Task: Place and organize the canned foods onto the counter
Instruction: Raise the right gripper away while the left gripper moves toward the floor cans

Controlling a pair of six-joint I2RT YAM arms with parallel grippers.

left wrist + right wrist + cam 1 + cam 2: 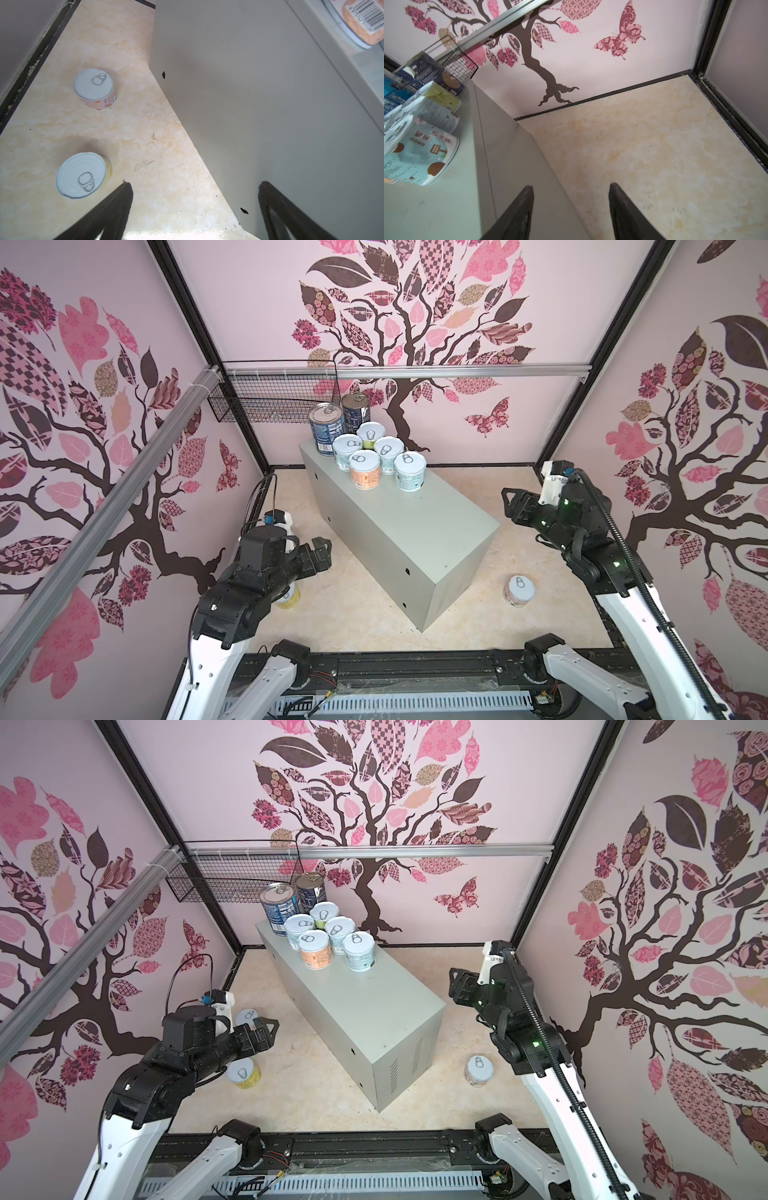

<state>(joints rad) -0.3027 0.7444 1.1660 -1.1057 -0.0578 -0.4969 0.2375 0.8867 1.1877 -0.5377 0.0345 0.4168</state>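
7 of 10 up: two tall blue cans (326, 433) and five short cans (365, 468) stand bunched at the 11 o'clock end of the counter (399, 526), rest of its top bare. 3 to go, all upright on the floor: yellow can (244, 1073) and pink can (94, 89) at 8 o'clock of the counter, white-lidded can (519, 591) at 4 o'clock. Left gripper (321, 552) jaws wide apart, empty, above the 8 o'clock pair. Right gripper (571, 186) jaws part open, holding nothing, at the counter's 3 o'clock. Floor (365, 614) cream marble-look, scuffed. Pink walls with tree decals, black wire basket (266, 402) at 11 o'clock
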